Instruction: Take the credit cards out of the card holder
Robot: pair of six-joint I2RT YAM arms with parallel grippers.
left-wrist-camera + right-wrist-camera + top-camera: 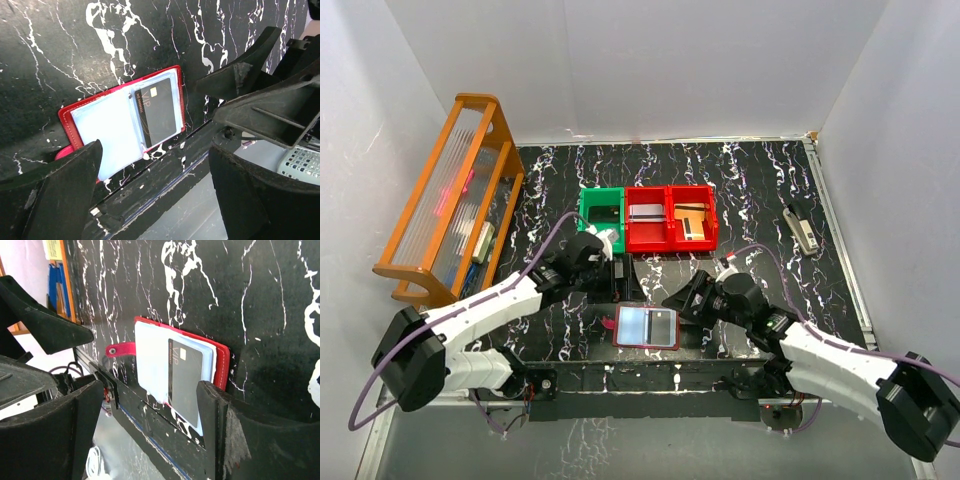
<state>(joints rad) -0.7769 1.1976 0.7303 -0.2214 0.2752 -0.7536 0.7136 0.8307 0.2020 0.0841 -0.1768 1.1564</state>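
Black white-veined table (750, 190) fills the floor of a white-walled box. Far L edge: orange wooden rack (450, 200), slatted, tilted against the wall.

Both arms reach in from the near edge and meet at the centre front. L gripper (619, 279) sits just behind the card holder's L side. R gripper (688, 301) is just off its R side.

Mid-table: green bin (601, 210), w/ two red bins (670, 240) touching it on the R. The L red one holds a grey card (645, 212); the R one holds gold/brown cards (690, 222).

Card holder (646, 327) lies open, flat, inside up, right at the near table edge between the two grippers. Dark-red cover, pale bluish clear sleeves. One dark VIP card (157, 112) w/ a chip is still in the R-hand sleeve. The L sleeve looks blank. Snap tab (120, 349) sticks out of the holder's L side.

L gripper (155, 155): jaws wide, nothing btwn them, holder below in the gap. R gripper (150, 390): jaws wide too, one finger (215, 410) close by the holder's R edge; can't tell if it touches.

Far R: small grey stapler-like item (803, 230), well apart from the rest.
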